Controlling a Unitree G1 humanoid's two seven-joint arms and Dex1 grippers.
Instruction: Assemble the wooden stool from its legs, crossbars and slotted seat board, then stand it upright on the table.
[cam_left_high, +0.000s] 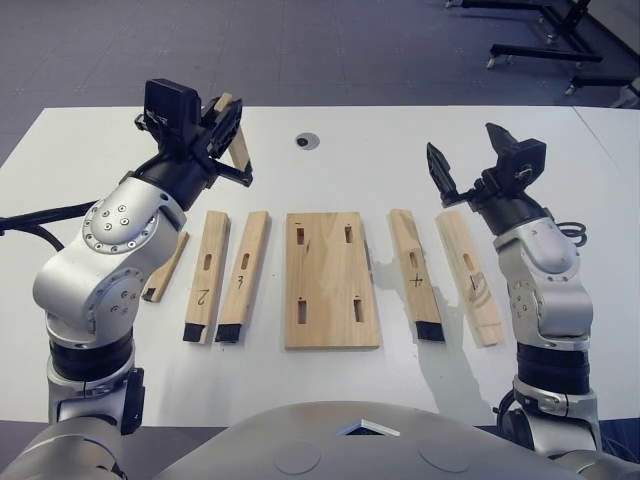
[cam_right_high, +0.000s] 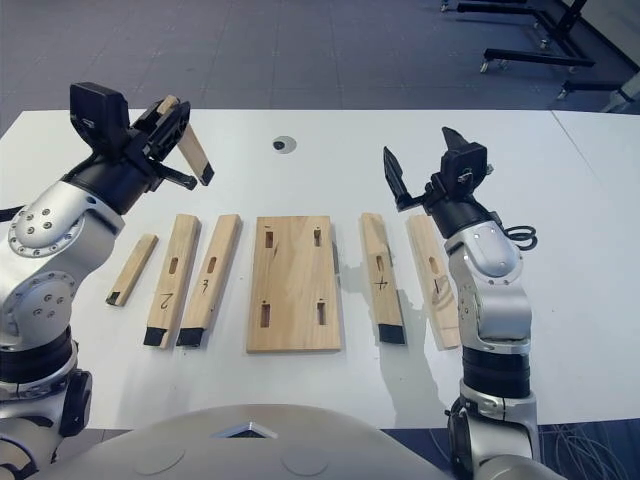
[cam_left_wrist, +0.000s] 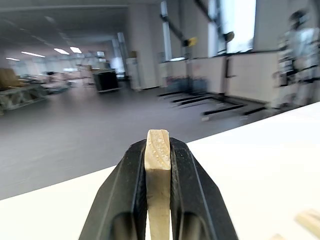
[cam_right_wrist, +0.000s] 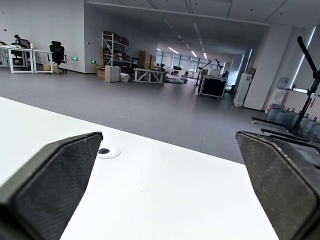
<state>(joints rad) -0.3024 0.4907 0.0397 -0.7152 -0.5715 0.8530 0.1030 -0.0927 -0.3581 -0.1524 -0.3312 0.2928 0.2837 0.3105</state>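
White bench (cam_left_high: 400, 150) in an open workshop hall, with the stool parts laid flat in a row: seat (cam_left_high: 331, 280) in the middle, two legs on each side, and a short crossbar (cam_right_high: 132, 268) at the far left. We see the left tool (cam_left_high: 222, 135) raised above the bench, clenched on a second crossbar (cam_left_high: 238, 148) that hangs tilted. The right tool (cam_left_high: 463, 145) hovers released over the right-hand legs. Pen marks read "2" (cam_left_high: 203, 296) and "3" (cam_left_high: 242, 286) on the left legs and a cross-like sign (cam_left_high: 416, 281) on one right leg; the outermost mark we cannot read. We judge that the held crossbar could pivot in its grip, and that a missed slot would shove a loose leg sideways, since nothing steadies it.
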